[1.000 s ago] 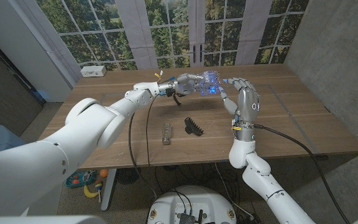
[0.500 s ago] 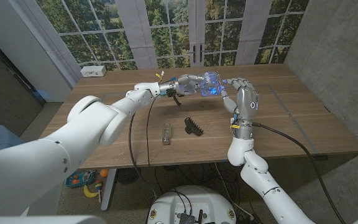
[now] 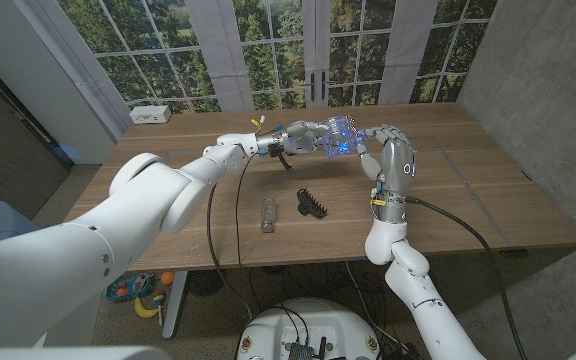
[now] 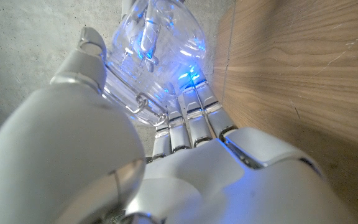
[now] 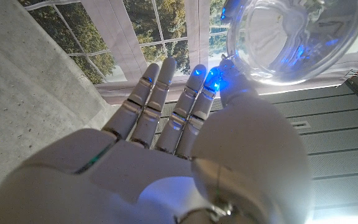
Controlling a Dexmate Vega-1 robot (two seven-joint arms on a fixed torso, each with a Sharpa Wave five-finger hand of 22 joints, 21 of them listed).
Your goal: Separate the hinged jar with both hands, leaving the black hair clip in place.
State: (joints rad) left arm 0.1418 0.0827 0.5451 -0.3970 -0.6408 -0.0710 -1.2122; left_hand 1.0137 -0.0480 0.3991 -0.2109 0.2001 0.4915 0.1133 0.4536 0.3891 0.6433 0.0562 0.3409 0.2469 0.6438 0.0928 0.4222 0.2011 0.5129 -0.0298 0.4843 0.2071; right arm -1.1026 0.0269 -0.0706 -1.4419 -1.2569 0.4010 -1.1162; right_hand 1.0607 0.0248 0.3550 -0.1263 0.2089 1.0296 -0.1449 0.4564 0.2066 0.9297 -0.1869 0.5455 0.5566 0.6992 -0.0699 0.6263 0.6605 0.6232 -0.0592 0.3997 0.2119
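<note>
The left hand (image 3: 303, 135) grips the clear jar (image 3: 338, 135) above the far table (image 3: 468, 180). The right hand (image 3: 393, 160), thumb and forefinger nearly together, seems to touch the jar's right end; the black hair clip (image 3: 312, 203) lies nearer.

wooden table (image 3: 468, 190) — grey concrete wall (image 3: 548, 90) right | tall windows (image 3: 268, 50) behind, trees outside

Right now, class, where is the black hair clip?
In the head view the black hair clip lies on the wooden table near its front edge, beside a small clear bottle.
</note>
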